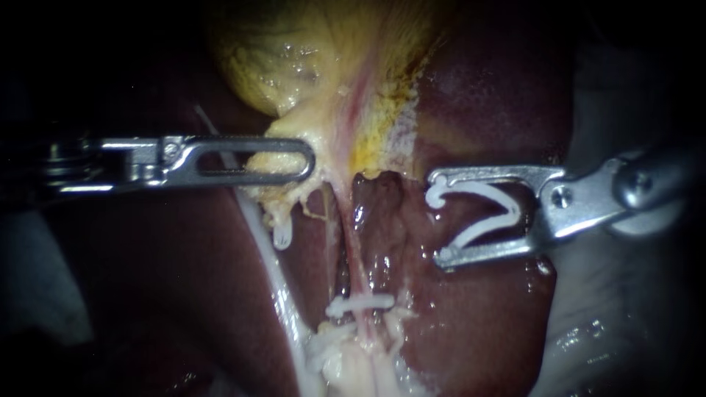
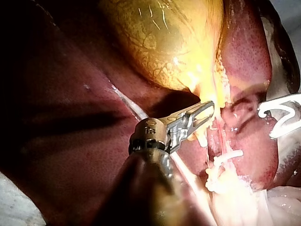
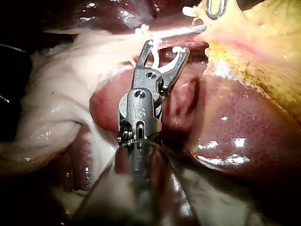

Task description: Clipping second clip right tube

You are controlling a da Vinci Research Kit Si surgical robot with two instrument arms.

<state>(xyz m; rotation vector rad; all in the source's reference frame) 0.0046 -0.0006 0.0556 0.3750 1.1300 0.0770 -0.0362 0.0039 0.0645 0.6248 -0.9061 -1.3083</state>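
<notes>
- The right instrument (image 1: pixel 435 219) has its jaws spread wide. Both jaws touch the open clip (image 1: pixel 487 231) that sits between them, with one leg of the clip along each jaw.
- The open clip is white and bent like a V, with a little hook at one end. It looks light and a bit springy. I think one squeeze will snap it closed for good, so it has to sit right first.
- The right tube (image 1: pixel 355 257) is near those jaws but not touching them. It lies on the dark red liver (image 1: pixel 478 95). It is thin, pink and wet.
- The tube runs from the yellow tissue down to a shut clip (image 1: pixel 362 302) that already lies across it.
- The tube looks soft, slippery and easy to tear, so I would not tug on it. I think the best place to take it is the bare part between the shut clip and the yellow tissue. The whole tube should be deep inside the V.
- The left instrument (image 1: pixel 307 158) has its jaws closed on the yellow bottom end of the gallbladder (image 1: pixel 294 51). That seems to pull the tube straight.
- A white strand (image 1: pixel 273 279) lies on the liver on the far side of the tube from the open clip. It looks floppy, and I think it should be left out of the clip.
</notes>
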